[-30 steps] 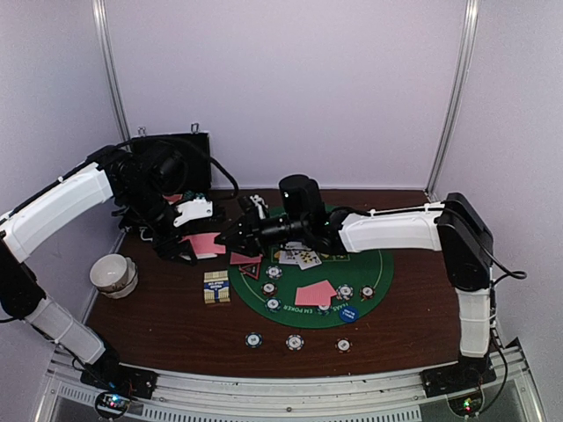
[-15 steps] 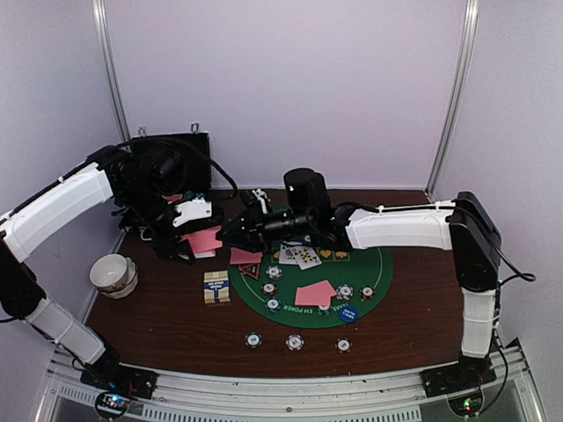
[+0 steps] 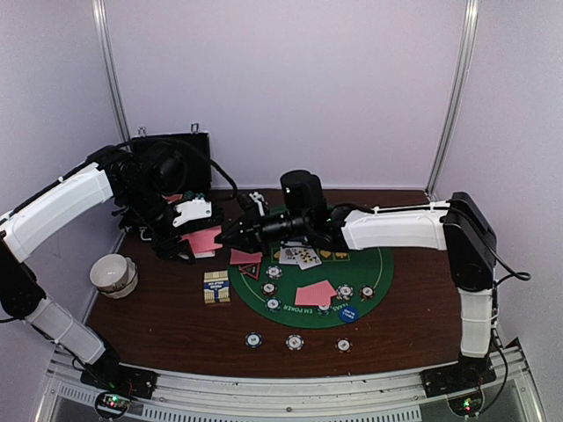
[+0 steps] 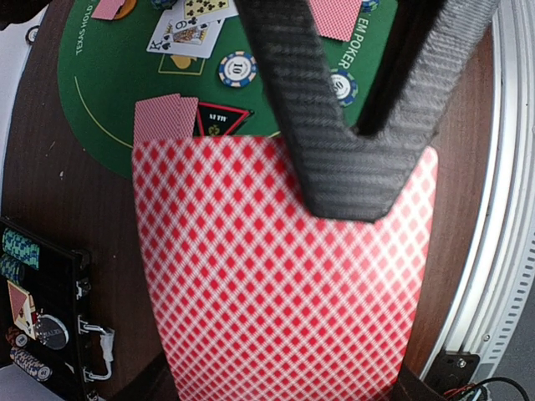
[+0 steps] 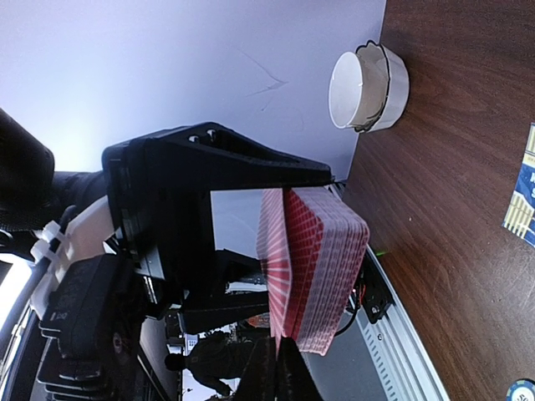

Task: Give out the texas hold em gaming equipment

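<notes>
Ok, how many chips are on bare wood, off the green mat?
3, in a row by the near edge: left chip, middle chip, right chip. Others may be hidden.

Left wrist view, top of frame: a green mat (image 4: 100, 109) carries white lettering, "TEXAS HOLD" along its upper left edge and "EM POKER" at upper right. A blue-white chip (image 4: 236, 68) shows "10". Face-up cards (image 4: 188, 32) show "K" and "9". Print on the triangle marker (image 4: 221, 122) is too blurred to read.
</notes>
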